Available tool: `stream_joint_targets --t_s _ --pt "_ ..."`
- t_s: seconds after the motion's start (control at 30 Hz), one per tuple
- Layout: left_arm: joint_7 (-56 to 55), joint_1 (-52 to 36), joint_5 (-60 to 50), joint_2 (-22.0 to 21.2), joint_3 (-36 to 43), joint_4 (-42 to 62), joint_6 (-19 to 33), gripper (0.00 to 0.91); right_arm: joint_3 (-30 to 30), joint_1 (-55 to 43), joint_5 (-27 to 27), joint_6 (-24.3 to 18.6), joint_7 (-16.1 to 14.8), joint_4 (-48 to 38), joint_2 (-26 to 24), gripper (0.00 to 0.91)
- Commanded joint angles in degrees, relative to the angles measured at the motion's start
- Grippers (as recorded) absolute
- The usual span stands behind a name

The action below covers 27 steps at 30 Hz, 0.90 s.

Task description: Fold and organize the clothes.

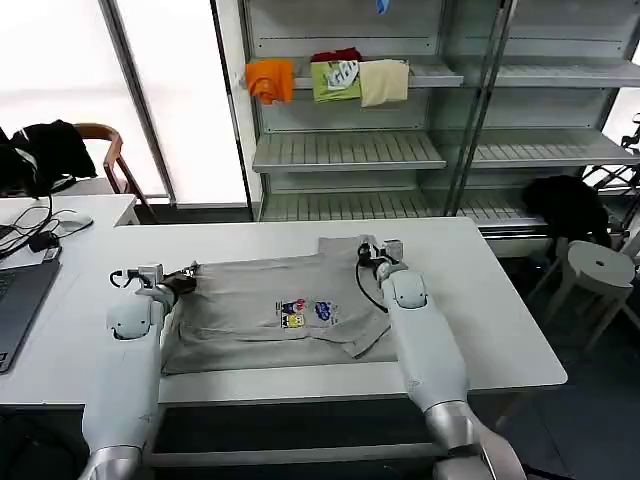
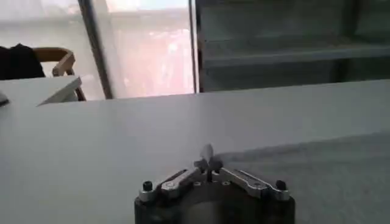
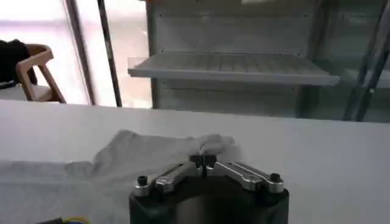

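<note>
White desk (image 1: pixel 480 330) under bright windows, metal shelving (image 1: pixel 350 150) behind with orange, green and cream garments (image 1: pixel 330 80) on an upper shelf. Laptop (image 1: pixel 20 300) and cables at far left edge, chair beyond.

Head view: light grey shirt (image 1: pixel 270 310) spread flat mid-desk, multicoloured chest print (image 1: pixel 305 313) facing up, lower right edge turned over in a loose fold. Left gripper (image 1: pixel 190 272) at the shirt's left far corner, low against the cloth. Right gripper (image 1: pixel 372 250) at the collar-side far corner, also low. Both arms reaching in from the near edge, flanking the garment.

Left wrist view: left gripper (image 2: pixel 207 159) with fingers drawn together, a small tuft of pale fabric pinched between the tips. Grey cloth edge lying on the desk on one side, bare desk on the other.

Right wrist view: right gripper (image 3: pixel 203 161) closed to the tips, bunched grey fabric (image 3: pixel 164 152) gathered right at and beyond them; appears nipped, though hold looks shallow.

Judgement: likely start of a fold, both far corners taken for a pull toward the near edge. Risks: thin pinch on the left slipping free once tension builds; uneven lift between arms skewing the fold line; right side dragging a bunched lump rather than a clean corner; loose lower-right fold getting trapped under the incoming layer.
</note>
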<state>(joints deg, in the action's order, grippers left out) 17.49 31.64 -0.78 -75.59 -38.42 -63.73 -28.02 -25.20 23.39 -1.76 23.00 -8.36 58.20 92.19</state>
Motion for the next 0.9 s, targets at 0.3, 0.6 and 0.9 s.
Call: stream_joint_targets --t_s 0.3,0.6,0.9 --pt "0.1 10.4 14.0 1.7 -1.6 -21.0 -2.8 0.000 1.1 16.0 0.9 8.6 -0.1 29.6 0.8 0.000" --pt "1.7 21.2 22.6 3.9 -3.9 -28.0 -2.2 0.000 -0.3 26.3 3.3 10.1 -0.3 41.6 -2.0 0.000" --pt "3.3 27.8 27.1 6.0 -5.2 -30.8 -1.1 0.000 -0.6 33.0 3.7 10.2 -0.7 48.2 -2.9 0.000"
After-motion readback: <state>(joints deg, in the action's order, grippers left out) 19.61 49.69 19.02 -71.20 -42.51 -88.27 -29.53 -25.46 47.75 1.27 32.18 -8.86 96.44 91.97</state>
